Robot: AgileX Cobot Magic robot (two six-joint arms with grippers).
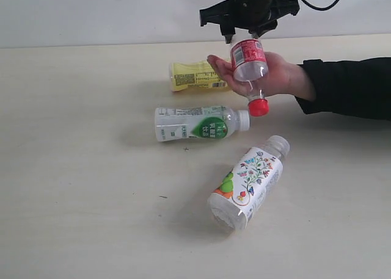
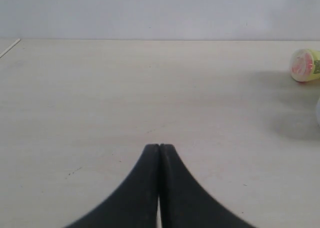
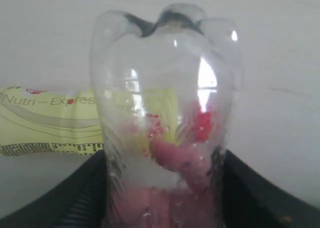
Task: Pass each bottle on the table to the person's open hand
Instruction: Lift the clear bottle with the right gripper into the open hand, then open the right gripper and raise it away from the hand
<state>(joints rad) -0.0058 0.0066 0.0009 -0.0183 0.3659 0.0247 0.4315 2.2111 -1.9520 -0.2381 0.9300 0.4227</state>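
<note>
- Exterior view: right gripper (image 1: pixel 245 36) sits above the person's open hand (image 1: pixel 278 71). The red-label bottle (image 1: pixel 248 62) hangs cap-down, tilted, with its body against the palm.
- Right wrist view: the jaws flank the bottle's base on both sides. Whether they are pinching it or have gone slack, cannot tell.
- Left gripper (image 2: pixel 159 145) is clenched and empty, held above the bare surface (image 1: pixel 79 169), well apart from the handover.
- Step in hand, my read: letting the first bottle go into the palm.
- To do it well: open only once the bottle's weight is on the palm, wide enough that the base clears both jaws. Then lift straight up with no sideways sweep, or the bottle gets dragged off the hand.
- Risk: the bottle looks light and crushed, and its cap hangs past the palm edge. It could tip out toward the green-white bottle (image 1: pixel 198 123) near the cap.
- Three left to hand over, all lying on the surface: the yellow bottle (image 1: pixel 192 76) just beyond the fingertips, the green-white one, and the floral bottle (image 1: pixel 247 184) nearest the camera.
- Keep the retreat path clear of the yellow bottle.
</note>
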